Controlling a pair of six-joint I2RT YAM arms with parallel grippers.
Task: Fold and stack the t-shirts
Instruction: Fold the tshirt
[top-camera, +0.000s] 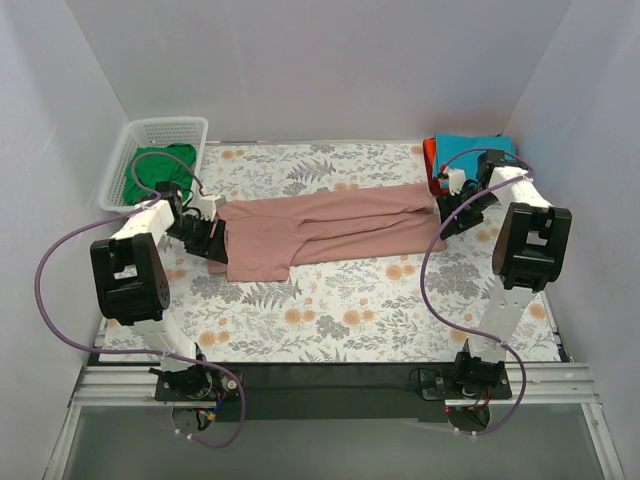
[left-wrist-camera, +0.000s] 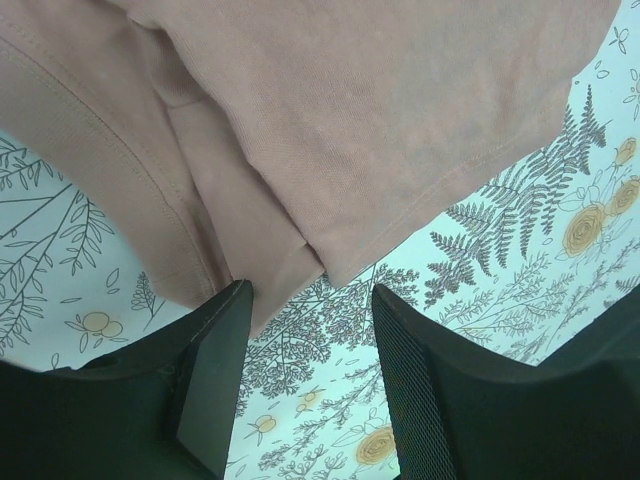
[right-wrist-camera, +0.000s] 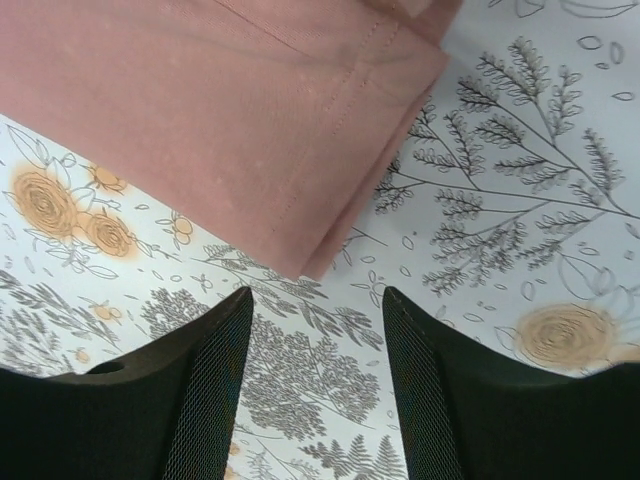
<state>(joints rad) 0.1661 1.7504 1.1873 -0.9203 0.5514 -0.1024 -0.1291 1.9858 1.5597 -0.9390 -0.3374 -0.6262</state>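
A dusty-pink t-shirt (top-camera: 320, 228) lies folded lengthwise as a long band across the middle of the table. My left gripper (top-camera: 212, 243) is at its left end, open, with a corner of the shirt reaching in between its fingers; the shirt's folded edge (left-wrist-camera: 300, 250) lies just beyond the fingertips. My right gripper (top-camera: 447, 218) is at the shirt's right end, also open and empty, the hem corner (right-wrist-camera: 310, 265) just ahead of its fingertips. A teal t-shirt (top-camera: 470, 148) lies on a red-orange one (top-camera: 430, 160) at the back right. A green t-shirt (top-camera: 163, 168) sits in the basket.
The white mesh basket (top-camera: 130, 150) stands at the back left corner. The floral table cloth (top-camera: 350, 310) covers the table. White walls close in on the left, back and right. Purple cables loop off both arms.
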